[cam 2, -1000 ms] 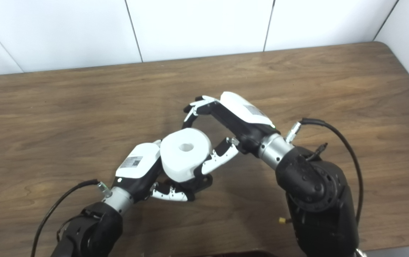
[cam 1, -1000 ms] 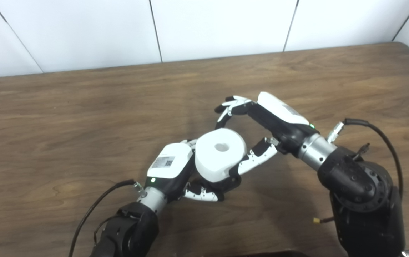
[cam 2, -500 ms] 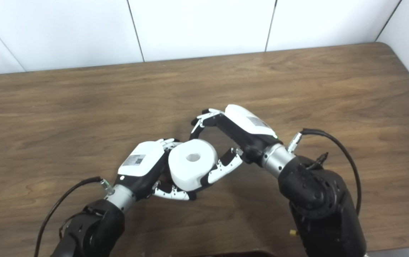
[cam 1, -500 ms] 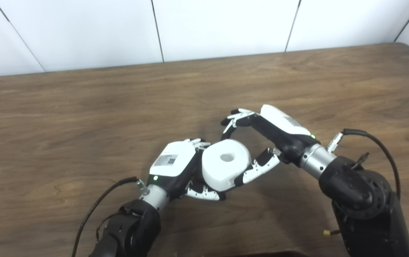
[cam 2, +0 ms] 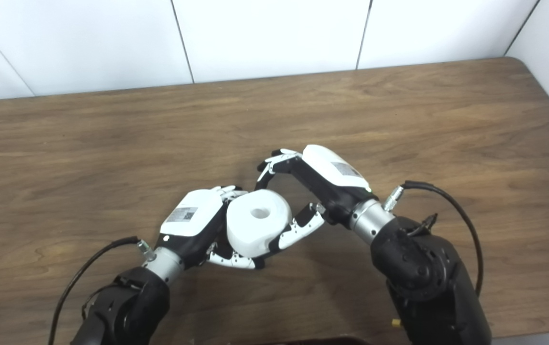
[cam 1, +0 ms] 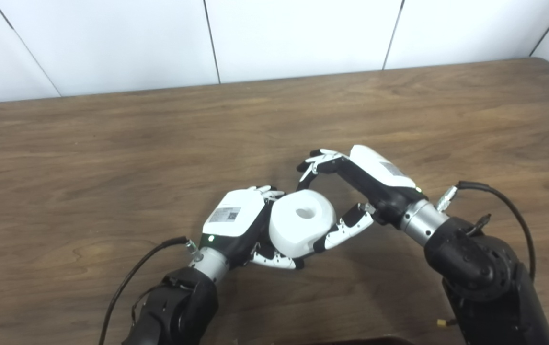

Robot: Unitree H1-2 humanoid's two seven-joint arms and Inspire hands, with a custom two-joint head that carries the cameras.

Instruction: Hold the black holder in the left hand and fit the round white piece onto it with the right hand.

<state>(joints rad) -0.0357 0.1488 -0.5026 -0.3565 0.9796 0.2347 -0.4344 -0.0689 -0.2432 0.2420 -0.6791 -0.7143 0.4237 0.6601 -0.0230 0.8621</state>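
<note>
Left hand [cam 1: 236, 223] clamped under white piece [cam 1: 301, 220], holder hidden; right hand [cam 1: 351, 191] spread apart beside it, near table's middle; press piece down squarely, left steady

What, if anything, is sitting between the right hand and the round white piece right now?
Nothing visible. The right hand arches around the round white piece, thumb at its side, and no object lies in the gap. The left hand is against the piece's opposite side; the table nearby shows nothing else.
</note>
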